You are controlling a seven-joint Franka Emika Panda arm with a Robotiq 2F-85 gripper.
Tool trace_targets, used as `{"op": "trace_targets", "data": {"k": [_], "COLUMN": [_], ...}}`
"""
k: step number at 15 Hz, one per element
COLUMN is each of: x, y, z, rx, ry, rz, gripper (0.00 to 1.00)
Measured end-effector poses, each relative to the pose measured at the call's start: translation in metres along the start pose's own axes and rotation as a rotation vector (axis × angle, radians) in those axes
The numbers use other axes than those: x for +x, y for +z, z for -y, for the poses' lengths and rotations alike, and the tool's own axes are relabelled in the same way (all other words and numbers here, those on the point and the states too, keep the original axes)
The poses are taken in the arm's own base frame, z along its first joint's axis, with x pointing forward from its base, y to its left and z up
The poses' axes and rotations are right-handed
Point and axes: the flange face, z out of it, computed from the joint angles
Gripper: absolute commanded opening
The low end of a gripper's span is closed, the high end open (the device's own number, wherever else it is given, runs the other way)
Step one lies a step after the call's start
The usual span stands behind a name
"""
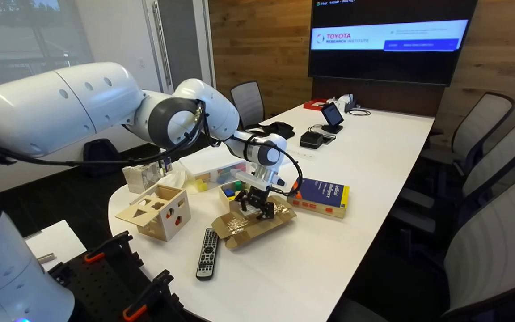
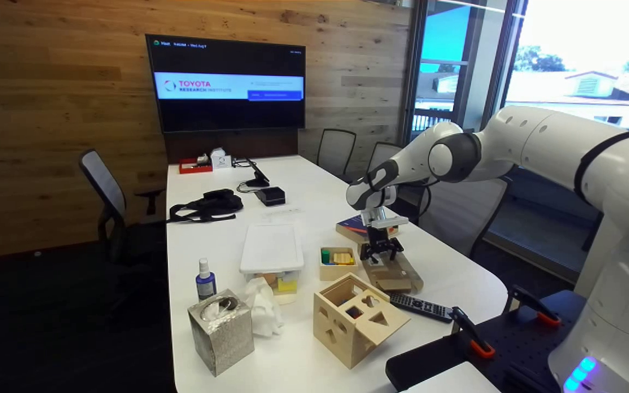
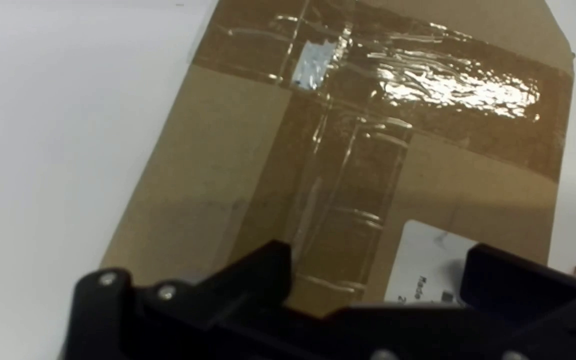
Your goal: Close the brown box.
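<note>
The brown box (image 1: pixel 238 225) lies on the white table below my gripper, and it also shows in an exterior view (image 2: pixel 393 275). In the wrist view its taped tan cardboard face (image 3: pixel 338 165) fills the middle, with a white label partly hidden by the fingers. Flap-like edges stick out at its near end and along a long side. I cannot tell if the lid lies fully shut. My gripper (image 1: pixel 256 210) points down over the box, also seen in an exterior view (image 2: pixel 381 256). In the wrist view its fingertips (image 3: pixel 377 277) are apart with nothing gripped; contact with the box is unclear.
A remote (image 1: pixel 207 254) lies beside the box's near end. A book and a small wooden tray of blocks (image 2: pixel 337 272) stand close by. The pale wooden cube (image 2: pixel 342 327), a lidded plastic bin (image 2: pixel 272 248) and a tissue box (image 2: pixel 221 335) are also on the table.
</note>
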Motion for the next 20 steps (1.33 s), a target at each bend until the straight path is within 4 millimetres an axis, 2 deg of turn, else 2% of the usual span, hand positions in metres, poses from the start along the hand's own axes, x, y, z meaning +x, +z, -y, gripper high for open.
{"op": "trace_targets", "data": {"k": [6, 10, 14, 20], "x": [0.001, 0.002, -0.006, -0.034], "y": [-0.003, -0.019, -0.062, -0.151], "z": [0.000, -0.003, -0.009, -0.014], "rx": [-0.007, -0.014, -0.023, -0.045], "ry": [-0.003, -0.002, -0.020, -0.027], "rz": [0.012, -0.017, -0.071, -0.171], "gripper": [1.00, 1.00, 1.00, 1.00]}}
